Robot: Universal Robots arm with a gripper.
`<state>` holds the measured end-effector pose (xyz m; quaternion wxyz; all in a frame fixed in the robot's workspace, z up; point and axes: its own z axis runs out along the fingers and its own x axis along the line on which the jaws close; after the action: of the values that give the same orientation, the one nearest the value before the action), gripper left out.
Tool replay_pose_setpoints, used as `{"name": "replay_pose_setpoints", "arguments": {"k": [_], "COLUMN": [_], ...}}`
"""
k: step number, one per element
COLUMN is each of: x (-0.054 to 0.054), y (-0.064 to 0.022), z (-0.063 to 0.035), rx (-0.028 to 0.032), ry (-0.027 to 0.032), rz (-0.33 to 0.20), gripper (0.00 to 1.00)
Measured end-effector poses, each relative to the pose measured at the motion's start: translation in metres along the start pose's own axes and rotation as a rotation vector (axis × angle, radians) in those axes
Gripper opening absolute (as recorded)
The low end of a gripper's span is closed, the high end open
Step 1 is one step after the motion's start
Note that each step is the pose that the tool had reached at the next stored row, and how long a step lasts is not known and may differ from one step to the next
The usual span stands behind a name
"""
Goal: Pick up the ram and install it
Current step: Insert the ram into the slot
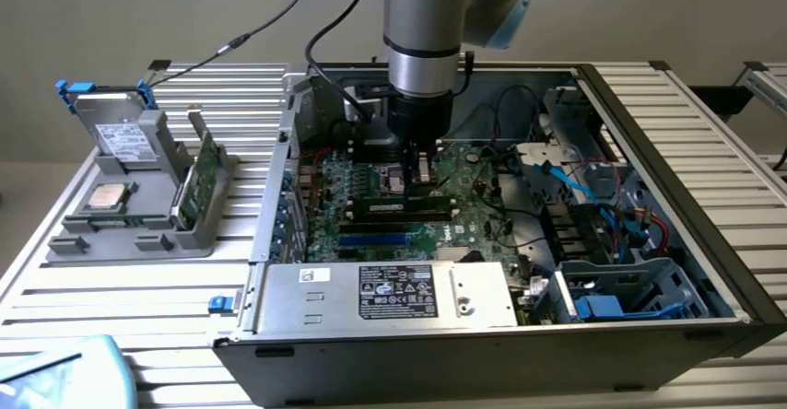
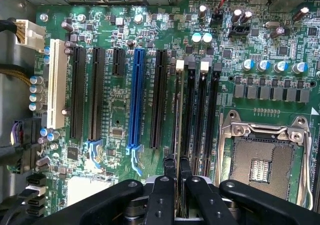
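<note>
The ram point(image 2: 178, 110) shows edge-on as a thin strip running along the first of the black memory slots point(image 2: 201, 110), next to the processor socket point(image 2: 260, 160). My gripper point(image 2: 177, 161) is shut on the ram's middle, one black finger point(image 2: 169, 172) on each side. Whether the stick is seated in the slot or just above it I cannot tell. In the exterior view the gripper point(image 1: 419, 177) hangs straight down inside the open computer case point(image 1: 688, 151), over the green motherboard point(image 1: 467, 188), just behind the black slots point(image 1: 396, 209).
A blue expansion slot point(image 2: 135, 100) and black ones lie beside the memory slots. Cables point(image 1: 591, 197) fill the case at the exterior view's right. A grey holder point(image 1: 123, 229) outside the case carries a silver chip point(image 1: 109, 195), a grey drive point(image 1: 117, 128) and an upright green board point(image 1: 201, 181).
</note>
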<state>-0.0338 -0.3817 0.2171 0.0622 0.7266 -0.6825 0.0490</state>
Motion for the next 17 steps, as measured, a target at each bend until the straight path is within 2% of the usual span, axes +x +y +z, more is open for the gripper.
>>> {"name": "replay_pose_setpoints", "arguments": {"k": [8,17], "x": [-0.0001,0.0012], "y": [0.0001,0.0002], "z": [-0.0007,-0.0075], "rx": [-0.0005,-0.0004], "ry": [-0.0001,-0.0002], "rz": [0.003,0.003], "gripper": [0.14,0.14]}}
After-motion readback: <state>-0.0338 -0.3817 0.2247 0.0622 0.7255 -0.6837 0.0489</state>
